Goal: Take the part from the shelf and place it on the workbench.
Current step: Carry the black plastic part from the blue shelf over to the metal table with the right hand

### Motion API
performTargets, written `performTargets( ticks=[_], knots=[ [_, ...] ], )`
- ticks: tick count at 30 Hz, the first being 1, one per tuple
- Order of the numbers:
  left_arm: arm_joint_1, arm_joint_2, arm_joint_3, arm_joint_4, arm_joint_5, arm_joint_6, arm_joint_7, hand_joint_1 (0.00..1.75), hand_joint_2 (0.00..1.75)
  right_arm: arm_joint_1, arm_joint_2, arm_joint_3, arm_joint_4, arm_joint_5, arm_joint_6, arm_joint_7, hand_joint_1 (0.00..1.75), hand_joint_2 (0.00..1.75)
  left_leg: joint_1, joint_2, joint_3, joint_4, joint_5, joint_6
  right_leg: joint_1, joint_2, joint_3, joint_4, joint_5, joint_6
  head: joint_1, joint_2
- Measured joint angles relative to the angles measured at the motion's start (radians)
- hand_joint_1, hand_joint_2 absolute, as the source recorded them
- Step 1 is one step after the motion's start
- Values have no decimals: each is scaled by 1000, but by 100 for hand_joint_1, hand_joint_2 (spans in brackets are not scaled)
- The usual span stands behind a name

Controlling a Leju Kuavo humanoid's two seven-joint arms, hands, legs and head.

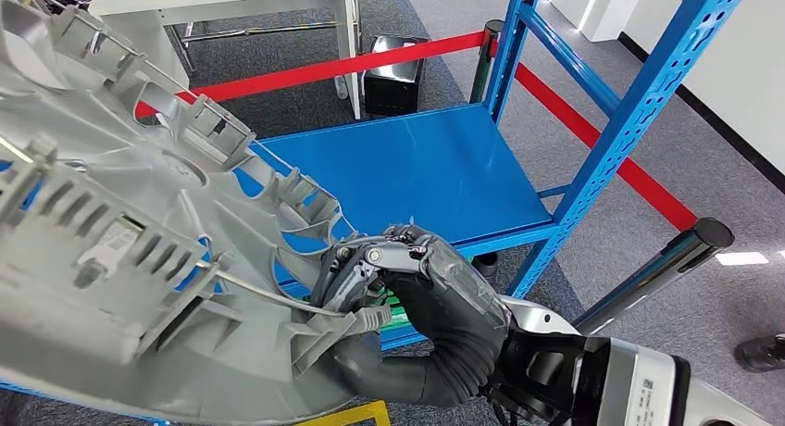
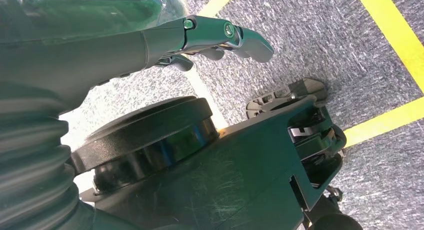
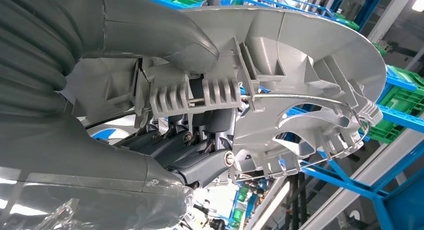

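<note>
The part (image 1: 120, 250) is a large round grey plastic cover with ribs, clips and a thin wire ring, seen from its inner side. It fills the left of the head view, lifted close to the camera, in front of the blue shelf (image 1: 417, 167). My right hand (image 1: 407, 292) grips its lower right rim, fingers curled through an opening. In the right wrist view the thumb (image 3: 165, 35) presses on a ribbed clip of the part (image 3: 300, 55) and the dark fingers (image 3: 200, 140) sit behind it. My left hand (image 2: 215, 37) hangs over the carpet with its fingers held out, holding nothing.
The blue shelf board is bare, with blue uprights (image 1: 639, 120) on its right. A red barrier tape (image 1: 592, 134) runs behind and beside it on black posts (image 1: 666, 259). A white table (image 1: 222, 9) stands at the back. Yellow floor lines (image 2: 385, 35) cross the grey carpet.
</note>
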Motion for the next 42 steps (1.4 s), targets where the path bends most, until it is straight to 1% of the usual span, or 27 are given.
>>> performTargets(
  ticks=[7,11,12,13,14,16,17,18,19,21,22,23,24,26,27,28,29,31,32,33,34,35,37,38,39,41,42],
  knots=[
    [1,2,0,0,8,0,-2,0,175,4,0,0,0,0,3,0,175,175,-4,0,-1,4,-4,6,-4,0,0,-1,0,3,0,0],
    [2,2,0,0,14,0,-5,0,175,4,0,0,0,0,5,0,175,175,-4,1,1,-2,2,16,-7,0,2,-3,0,13,0,0],
    [2,2,0,0,14,0,-6,0,175,4,0,0,0,0,5,0,175,175,-1,2,2,-7,7,19,-7,0,-1,5,-9,16,0,0],
    [1,2,0,0,14,0,-6,0,175,4,0,-1,0,0,5,0,175,175,3,3,2,-13,11,22,-7,0,-11,30,-31,18,2,0],
    [1,2,0,0,14,0,-6,0,175,5,0,-1,0,0,5,0,175,175,6,5,1,-16,14,24,-7,0,-31,76,-63,21,5,0],
    [2,2,0,0,15,1,-6,0,175,9,0,-2,0,-1,5,0,175,175,7,6,-3,-17,16,25,-10,0,-87,209,-130,26,11,0],
    [3,1,0,0,16,1,-6,0,175,11,0,-1,0,-2,6,0,175,175,8,6,-5,-16,17,24,-12,0,-107,257,-143,29,13,0],
    [4,1,0,0,16,1,-6,0,175,13,0,-1,0,-3,6,0,175,175,9,6,-6,-15,18,23,-14,0,-111,273,-137,31,13,0],
    [4,1,0,0,17,1,-6,0,175,14,0,-1,0,-3,7,0,175,175,11,6,-8,-13,19,20,-15,-1,-96,247,-112,32,14,0],
    [4,1,0,0,18,1,-7,0,175,14,0,-1,0,-4,8,0,175,175,15,5,-12,-6,19,10,-18,-1,-27,116,-51,35,15,0],
    [3,1,0,0,19,1,-7,0,175,14,0,-1,0,-4,9,0,175,175,16,4,-15,-2,20,3,-17,2,2,60,-30,32,17,0],
    [3,1,0,0,20,1,-8,0,175,14,0,-1,0,-4,9,0,175,175,15,3,-18,2,21,-5,-16,4,19,24,-22,27,19,0],
    [3,1,0,0,21,0,-8,0,175,15,0,-1,0,-4,10,0,175,175,15,2,-21,4,25,-13,-13,6,21,14,-22,19,21,0],
    [4,1,0,0,23,0,-9,0,175,14,0,-2,0,-5,10,0,175,175,17,2,-25,4,31,-27,-11,6,10,15,-14,0,21,0],
    [5,1,0,0,23,0,-9,0,175,14,1,-2,0,-5,10,0,175,175,19,2,-29,9,23,-33,-11,5,4,15,-9,-10,21,0],
    [6,1,0,0,24,0,-9,0,175,14,1,-2,0,-5,10,0,175,175,20,3,-37,29,0,-38,-12,3,-1,14,-2,-20,18,0],
    [6,1,0,0,24,0,-9,0,175,14,1,-2,0,-5,10,0,175,175,21,4,-50,70,-38,-41,-12,0,-8,13,4,-28,15,0],
    [6,1,0,0,25,0,-9,0,175,14,1,-2,1,-6,10,0,175,175,21,5,-85,196,-127,-44,-6,-2,-23,13,16,-37,7,0],
    [6,1,0,0,26,0,-9,0,175,15,1,-1,1,-7,10,0,175,175,20,5,-95,251,-155,-44,-3,-2,-32,14,23,-39,4,0],
    [6,1,0,0,28,0,-8,0,175,15,1,-1,1,-8,10,0,175,175,19,5,-90,275,-163,-42,1,-2,-41,15,29,-41,3,0],
    [6,1,0,0,29,0,-8,0,175,15,1,0,1,-10,10,0,175,175,18,5,-67,262,-151,-37,4,-2,-50,16,35,-41,2,0],
    [5,1,0,0,31,0,-8,0,175,15,1,0,1,-12,10,0,175,175,15,5,-28,213,-127,-31,7,-1,-56,17,41,-41,1,0],
    [3,3,0,0,35,0,-8,0,175,14,1,0,1,-14,11,0,175,175,6,5,66,72,-91,-13,11,-1,-65,19,51,-38,0,0],
    [1,4,0,0,36,1,-8,0,175,14,1,0,1,-15,11,0,175,175,2,5,96,20,-84,-7,11,-1,-68,19,56,-34,0,0],
    [0,6,0,0,37,1,-8,0,175,14,1,0,1,-15,11,0,175,175,-3,5,110,-10,-84,-2,9,-2,-71,18,62,-28,0,0],
    [0,6,0,0,39,1,-8,0,175,14,1,-1,1,-15,11,0,175,175,-7,5,107,-24,-74,3,6,-2,-74,15,76,-15,0,0],
    [0,7,0,0,39,1,-8,0,175,14,1,-1,1,-15,12,0,175,175,-6,7,104,-30,-65,8,5,-2,-77,16,73,-10,0,0]
  ],
)
